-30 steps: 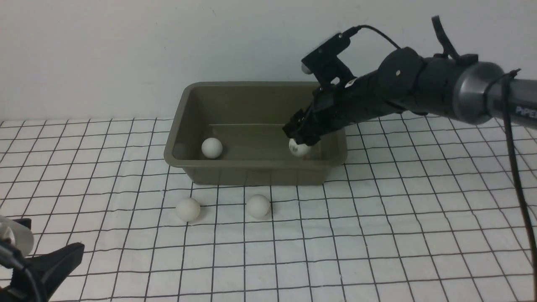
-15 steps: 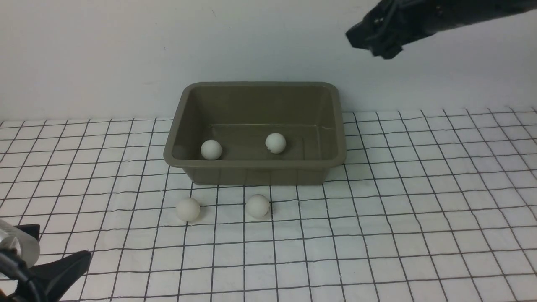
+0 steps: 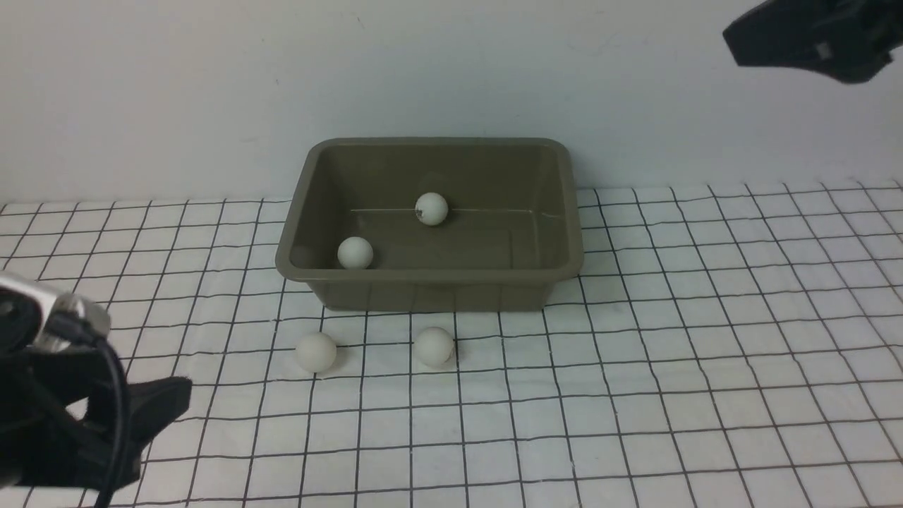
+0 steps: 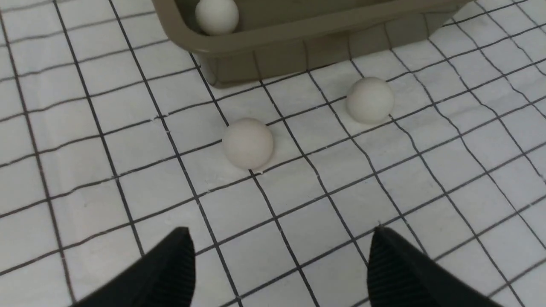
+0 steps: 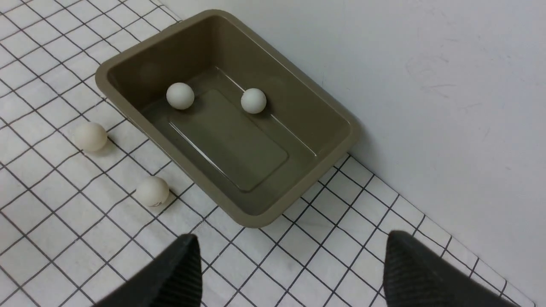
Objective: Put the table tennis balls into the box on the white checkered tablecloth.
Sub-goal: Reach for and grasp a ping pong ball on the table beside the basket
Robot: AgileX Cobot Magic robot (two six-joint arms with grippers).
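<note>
Right hand [image 5: 290,256] has lifted away, fingers apart; its ball [image 3: 431,209] has rolled deeper into the box [image 3: 423,276]. Left hand [image 4: 281,251], fingers apart, nears two loose balls [image 4: 248,143] on the cloth [image 3: 635,395]; a nudge could scatter them.

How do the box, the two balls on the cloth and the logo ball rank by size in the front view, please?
1. box
2. left cloth ball and right cloth ball, alike
3. logo ball, slightly smaller, probably just farther away

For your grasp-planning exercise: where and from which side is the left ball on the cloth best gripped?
Likely across its middle, from above: the ball is round and lies free on the cloth, apart from the box and other ball.
</note>
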